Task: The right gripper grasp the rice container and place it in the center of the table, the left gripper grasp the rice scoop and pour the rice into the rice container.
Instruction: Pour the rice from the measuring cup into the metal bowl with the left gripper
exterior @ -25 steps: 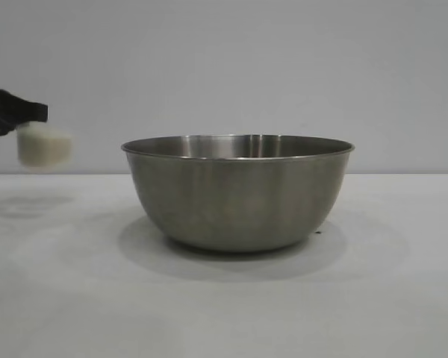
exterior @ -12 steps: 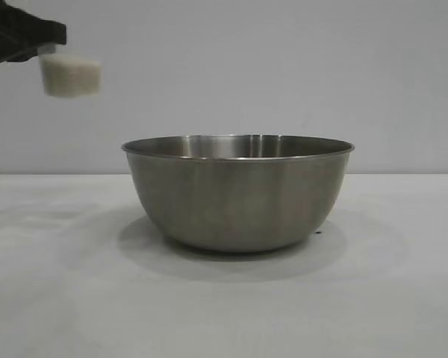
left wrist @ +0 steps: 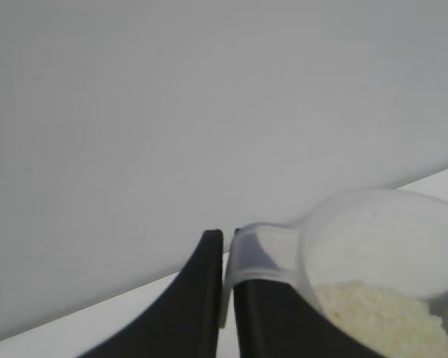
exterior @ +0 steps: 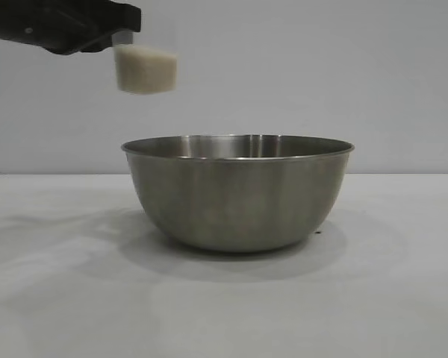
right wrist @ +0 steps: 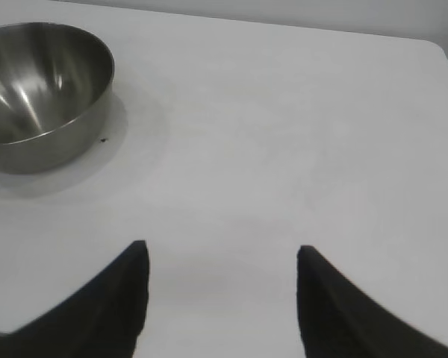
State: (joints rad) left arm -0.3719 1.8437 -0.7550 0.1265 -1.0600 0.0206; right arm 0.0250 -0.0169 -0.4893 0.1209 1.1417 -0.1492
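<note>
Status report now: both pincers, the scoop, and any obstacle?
Left pincer shut on rice scoop, above rice container left rim. Right pincer open, empty, clear of bowl. No obstacle seen.

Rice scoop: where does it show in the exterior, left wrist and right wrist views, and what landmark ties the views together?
Exterior: the rice scoop hangs upper left, held by the left gripper, above the left rim of the rice container.
Left wrist: scoop at lower right, its handle pinched between the fingers, the rice inside.
Right wrist: not in view.
Shared landmark: the white table, in all three.
</note>
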